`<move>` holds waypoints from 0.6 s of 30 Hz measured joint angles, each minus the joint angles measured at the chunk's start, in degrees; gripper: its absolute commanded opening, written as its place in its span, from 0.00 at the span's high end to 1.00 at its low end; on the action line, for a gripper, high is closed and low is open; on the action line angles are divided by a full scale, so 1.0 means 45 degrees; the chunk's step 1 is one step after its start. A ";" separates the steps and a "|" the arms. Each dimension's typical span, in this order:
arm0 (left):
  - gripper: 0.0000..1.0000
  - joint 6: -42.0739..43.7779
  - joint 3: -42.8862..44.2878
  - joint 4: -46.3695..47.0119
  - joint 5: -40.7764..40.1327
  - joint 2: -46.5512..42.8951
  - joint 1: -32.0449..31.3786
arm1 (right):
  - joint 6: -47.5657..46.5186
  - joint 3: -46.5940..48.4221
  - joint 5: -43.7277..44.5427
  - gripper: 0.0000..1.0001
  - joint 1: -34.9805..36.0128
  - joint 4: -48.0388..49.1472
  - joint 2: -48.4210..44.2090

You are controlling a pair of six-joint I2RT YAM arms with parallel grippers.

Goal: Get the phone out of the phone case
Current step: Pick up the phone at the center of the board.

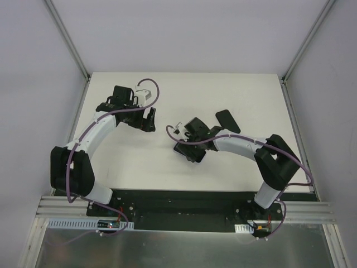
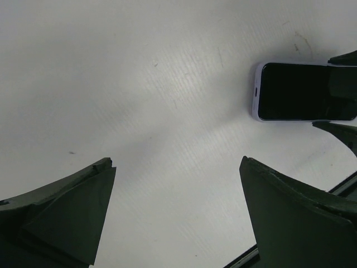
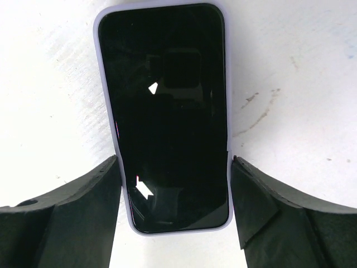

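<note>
A phone with a dark screen (image 3: 164,111) lies face up on the white table, still seated in a lilac phone case (image 3: 105,100) that rims it all round. My right gripper (image 3: 175,159) straddles the phone's near end, and both fingers (image 3: 95,195) press on the long sides of the case. The left wrist view shows the same phone (image 2: 295,92) at the upper right, with the case (image 2: 255,92) round its end. My left gripper (image 2: 177,161) hangs open over bare table, well clear of the phone. From above, the right gripper (image 1: 188,149) hides most of the phone.
A flat black piece (image 1: 227,120) lies just behind the right arm. The left gripper (image 1: 149,120) hovers at the table's (image 1: 184,89) back left. White walls with metal posts close off the back and both sides.
</note>
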 measured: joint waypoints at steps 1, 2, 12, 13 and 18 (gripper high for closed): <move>0.01 -0.0189 0.0063 0.0049 0.0204 0.0194 0.0000 | 0.0039 0.0000 0.0019 0.94 -0.0049 0.0005 -0.0121; 0.01 -0.0384 0.0136 0.0141 0.0505 0.0427 -0.0005 | 0.0068 0.0000 0.0039 0.94 -0.0078 0.0010 -0.0233; 0.04 -0.2705 0.0743 0.1122 0.3502 0.2647 -0.0005 | 0.0262 0.0000 0.0272 0.97 -0.0238 0.0102 -0.1515; 0.04 -0.3084 0.0806 0.1263 0.3934 0.2977 0.0000 | 0.0262 0.0005 0.0325 0.97 -0.0238 0.0121 -0.1559; 0.04 -0.4386 0.1107 0.1763 0.5527 0.3920 -0.0005 | 0.0262 0.0058 0.0534 0.97 -0.0248 0.0117 -0.1792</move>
